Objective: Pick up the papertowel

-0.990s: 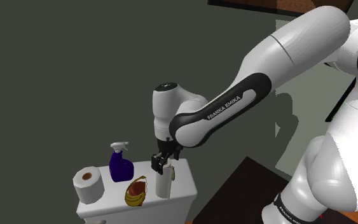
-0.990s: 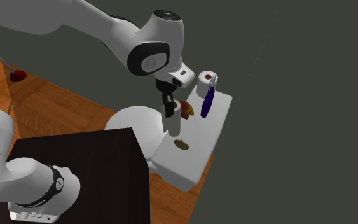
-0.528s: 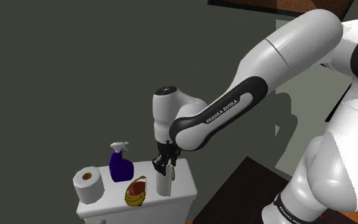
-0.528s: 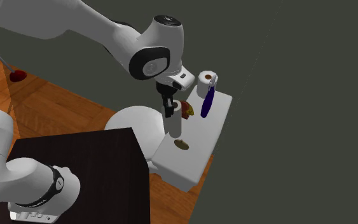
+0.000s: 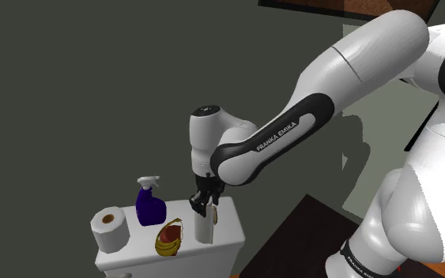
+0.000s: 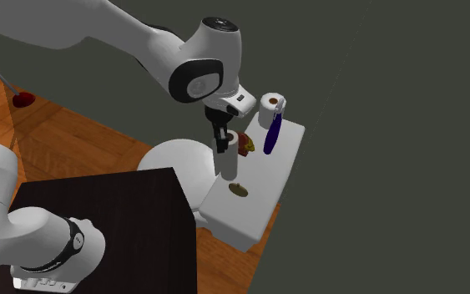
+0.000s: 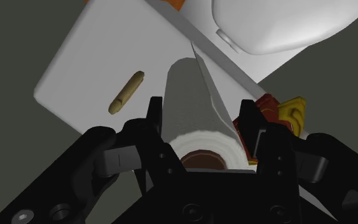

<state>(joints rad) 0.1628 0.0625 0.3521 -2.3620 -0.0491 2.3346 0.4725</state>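
Papertowel point(image 5: 203, 229) stands upright, long axis vertical, on toilet tank lid point(image 5: 230, 225), lower centre of the shoulder view. Gripper point(image 7: 200, 107) sits directly above; fingers point(image 7: 153, 118) flank its top, flush on both sides, apparently clamped. Likely next: straight lift.

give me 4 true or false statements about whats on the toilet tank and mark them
1. The paper towel stands upright on the tank lid. True.
2. The gripper is at the toilet roll. False: it is at the paper towel's top.
3. The spray bottle is blue. True.
4. The brown stick lies on the floor. False: it lies on the tank lid.
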